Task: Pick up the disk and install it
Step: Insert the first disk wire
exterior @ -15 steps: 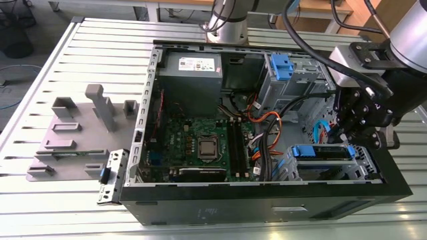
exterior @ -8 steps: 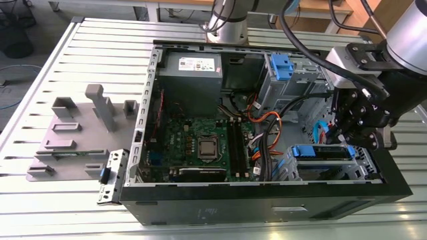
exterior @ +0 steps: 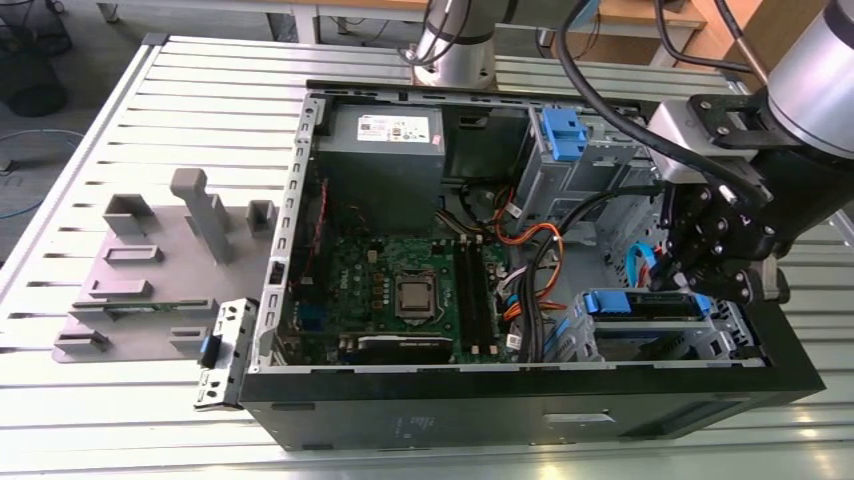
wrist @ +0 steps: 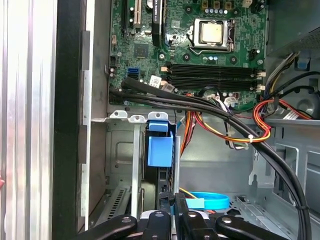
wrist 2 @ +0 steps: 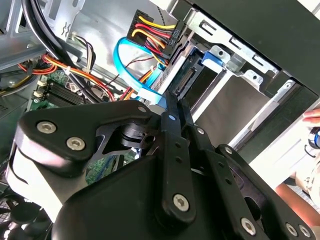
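The disk (exterior: 643, 304) sits in the drive cage (exterior: 721, 335) at the case's front corner, on the exterior view's right, with its blue carrier frame showing. In both wrist views it stands edge-on in the cage: the disk (wrist 2: 197, 80) with its connector end facing me, and the disk (wrist: 160, 150) with its blue tab. My gripper (exterior: 697, 282) hangs right over it. The gripper (wrist 2: 171, 100) has its two black fingers pressed together with nothing between them, tips at the disk's connector end. Whether they touch it I cannot tell. The gripper (wrist: 172, 202) lines up with the disk's edge.
The open computer case (exterior: 534, 400) holds a motherboard (exterior: 400, 290), a grey power supply (exterior: 384, 150) and a blue bracket (exterior: 563, 135) in the far bay. Black, orange and blue cables (wrist 2: 135, 75) run beside the cage. A grey fixture plate (exterior: 147, 270) lies outside the case. A person's hand (wrist 2: 312, 117) is near the case.
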`<state>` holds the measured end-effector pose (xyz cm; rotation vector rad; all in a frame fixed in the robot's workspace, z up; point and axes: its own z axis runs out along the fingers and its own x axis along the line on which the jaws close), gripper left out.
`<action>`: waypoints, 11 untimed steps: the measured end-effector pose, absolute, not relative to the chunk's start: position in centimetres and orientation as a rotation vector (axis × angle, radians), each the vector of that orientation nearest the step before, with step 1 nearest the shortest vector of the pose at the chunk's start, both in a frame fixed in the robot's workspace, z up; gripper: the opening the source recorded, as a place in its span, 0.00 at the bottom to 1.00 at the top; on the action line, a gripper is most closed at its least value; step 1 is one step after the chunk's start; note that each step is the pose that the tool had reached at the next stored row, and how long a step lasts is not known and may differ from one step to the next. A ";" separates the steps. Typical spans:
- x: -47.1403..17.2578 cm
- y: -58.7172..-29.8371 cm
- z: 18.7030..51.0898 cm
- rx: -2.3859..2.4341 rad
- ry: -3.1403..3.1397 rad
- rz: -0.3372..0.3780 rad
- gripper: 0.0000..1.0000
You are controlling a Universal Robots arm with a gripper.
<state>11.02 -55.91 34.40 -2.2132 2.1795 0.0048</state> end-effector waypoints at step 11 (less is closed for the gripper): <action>11.1 -55.9 34.2 -2.214 2.179 0.005 0.16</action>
